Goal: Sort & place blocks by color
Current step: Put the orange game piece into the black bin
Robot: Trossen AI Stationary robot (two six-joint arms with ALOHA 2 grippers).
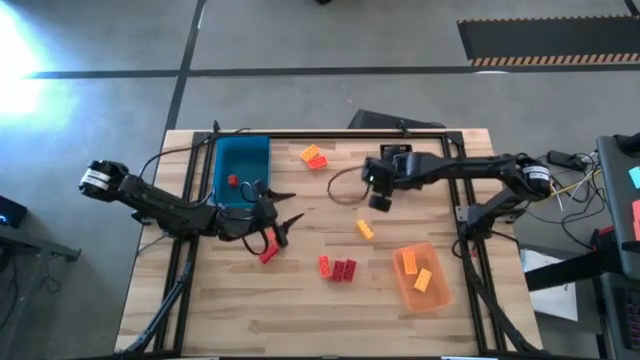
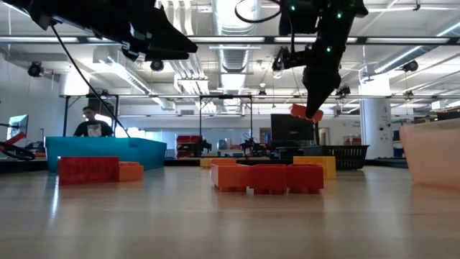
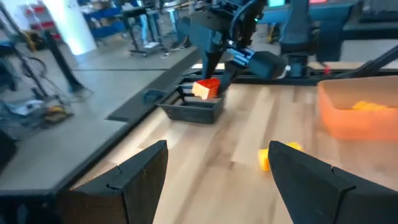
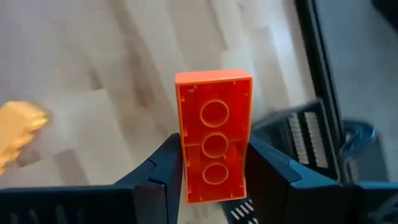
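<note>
orange block (image 4: 214, 137) | clamped between right gripper (image 4: 214, 163) fingers, above table | left gripper (image 3: 214, 171) fingers spread, empty

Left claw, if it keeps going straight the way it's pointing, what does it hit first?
Probably the right claw with its orange brick, ahead of the open left claw; depth is unclear, and the yellow block lies lower, on the table.

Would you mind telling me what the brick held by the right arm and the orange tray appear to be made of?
The orange brick in the right end effector looks like moulded hard plastic, smooth and slightly glossy: its underside shows round hollow tubes. The orange tray seems thin translucent plastic, since its walls let light through.
</note>
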